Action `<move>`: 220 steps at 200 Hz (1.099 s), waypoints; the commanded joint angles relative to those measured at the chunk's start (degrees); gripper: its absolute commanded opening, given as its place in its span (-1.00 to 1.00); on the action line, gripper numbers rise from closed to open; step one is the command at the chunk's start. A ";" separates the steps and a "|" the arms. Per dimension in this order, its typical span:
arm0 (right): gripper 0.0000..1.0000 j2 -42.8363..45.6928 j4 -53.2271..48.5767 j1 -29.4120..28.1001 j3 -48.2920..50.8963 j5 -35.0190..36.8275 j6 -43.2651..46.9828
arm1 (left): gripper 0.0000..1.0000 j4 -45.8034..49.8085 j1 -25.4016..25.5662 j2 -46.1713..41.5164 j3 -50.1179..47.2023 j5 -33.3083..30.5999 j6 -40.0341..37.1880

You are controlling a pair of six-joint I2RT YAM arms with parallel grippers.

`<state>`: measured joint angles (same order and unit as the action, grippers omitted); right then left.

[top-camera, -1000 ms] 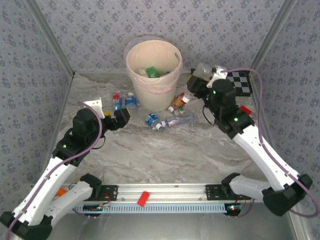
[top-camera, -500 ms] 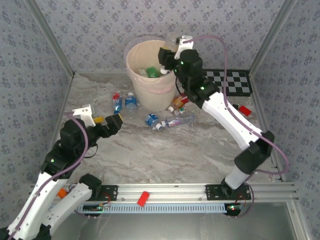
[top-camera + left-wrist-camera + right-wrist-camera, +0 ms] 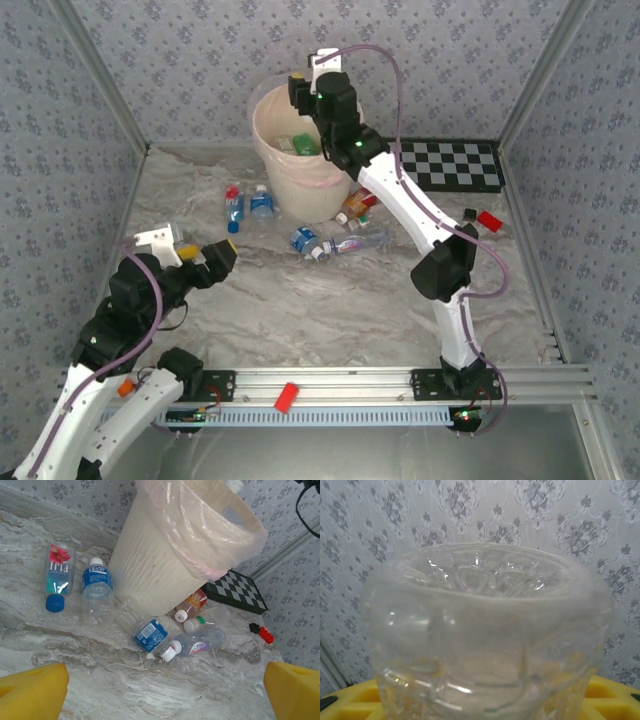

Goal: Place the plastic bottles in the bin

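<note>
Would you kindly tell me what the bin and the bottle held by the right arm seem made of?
The bin: probably matte cream plastic, finely ribbed wall, thin clear film liner. The bottle: glossy clear plastic, see-through with moulded base ridges.

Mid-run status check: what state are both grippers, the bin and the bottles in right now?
Right gripper: shut on a clear bottle, above the bin.
Left gripper: open, empty.
Bin: upright, lined, green bottle inside.
Fiji bottle: lying on the table, left of the bin.
Blue-label bottle: lying beside the Fiji bottle, white cap on.
White-capped bottle: lying in front of the bin.
</note>
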<state>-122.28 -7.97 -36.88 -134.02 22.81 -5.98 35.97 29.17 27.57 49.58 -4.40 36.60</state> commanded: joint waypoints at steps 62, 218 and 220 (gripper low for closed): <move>0.22 -5.35 -3.75 0.32 -8.65 0.92 2.81 | 1.00 0.65 0.17 -1.32 -0.43 -1.49 0.22; 0.99 -3.63 -5.94 -0.55 -7.63 1.67 4.66 | 1.00 1.15 0.17 -1.61 0.03 -1.39 0.13; 0.99 -3.59 -5.99 -0.51 -7.59 1.70 4.66 | 1.00 1.13 0.18 -1.64 0.00 -1.39 0.14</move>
<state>-127.63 -13.61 -36.97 -140.31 23.00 -2.85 36.73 29.17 26.65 49.28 -5.43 36.58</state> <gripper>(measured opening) 0.995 0.997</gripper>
